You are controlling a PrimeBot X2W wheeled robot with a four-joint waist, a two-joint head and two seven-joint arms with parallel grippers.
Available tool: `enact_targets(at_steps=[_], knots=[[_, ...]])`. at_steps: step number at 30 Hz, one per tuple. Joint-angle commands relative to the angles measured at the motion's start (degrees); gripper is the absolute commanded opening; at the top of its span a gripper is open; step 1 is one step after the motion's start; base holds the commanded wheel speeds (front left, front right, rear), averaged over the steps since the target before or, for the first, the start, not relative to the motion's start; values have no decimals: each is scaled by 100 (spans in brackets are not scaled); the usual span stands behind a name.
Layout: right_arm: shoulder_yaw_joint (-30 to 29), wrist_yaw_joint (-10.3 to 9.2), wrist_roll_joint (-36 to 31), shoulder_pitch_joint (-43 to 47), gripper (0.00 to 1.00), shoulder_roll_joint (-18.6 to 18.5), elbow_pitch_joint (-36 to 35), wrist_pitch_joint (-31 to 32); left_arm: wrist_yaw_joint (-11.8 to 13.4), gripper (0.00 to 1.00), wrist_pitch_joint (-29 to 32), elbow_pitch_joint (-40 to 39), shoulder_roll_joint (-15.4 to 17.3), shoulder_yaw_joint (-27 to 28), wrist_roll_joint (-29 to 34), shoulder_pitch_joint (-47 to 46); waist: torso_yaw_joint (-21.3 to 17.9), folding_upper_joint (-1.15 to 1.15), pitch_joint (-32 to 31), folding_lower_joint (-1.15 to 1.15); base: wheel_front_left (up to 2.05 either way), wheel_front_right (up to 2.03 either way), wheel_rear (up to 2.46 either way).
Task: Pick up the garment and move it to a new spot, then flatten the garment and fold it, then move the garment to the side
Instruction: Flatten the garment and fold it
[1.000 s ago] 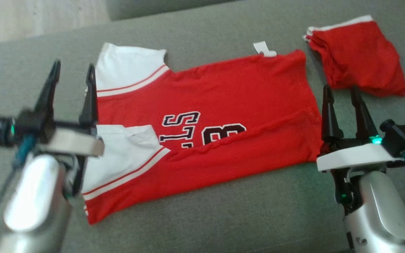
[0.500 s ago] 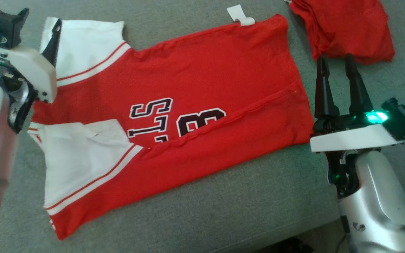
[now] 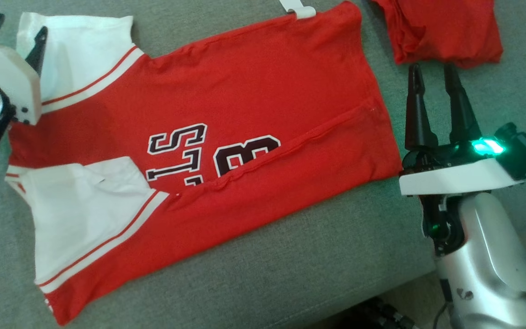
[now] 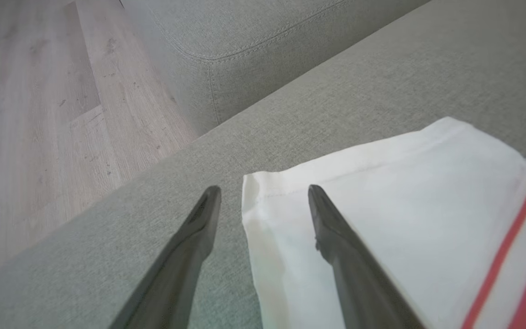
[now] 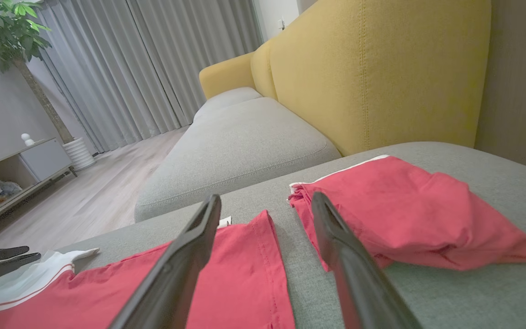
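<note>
The left gripper (image 4: 263, 194) was released and empty, its fingers straddling the far-left sleeve corner of the shirt (image 3: 254, 87). The right gripper (image 3: 429, 73), likewise released, pointed away just right of the shirt.

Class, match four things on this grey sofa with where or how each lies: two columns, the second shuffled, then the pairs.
1 jersey
2 folded red cloth
3 left gripper
4 right gripper

a open, at a corner of the white sleeve
b apart, at the far right
c partly folded over in the middle
d open, by the jersey's red end

Pairs: 1-c; 2-b; 3-a; 4-d
</note>
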Motion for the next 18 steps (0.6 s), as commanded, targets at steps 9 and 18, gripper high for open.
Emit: enact_targets(at_steps=[9,18], knots=[[181,-4,124,-141,100,13,-287,-61,10,100,580,407,462,-182,-624,-693,-162,0,207,-1,0,0,0],[168,-4,134,-126,100,13,-259,-61,10,100,957,482,448,-351,-1285,-779,-186,0,300,-1,0,0,0]])
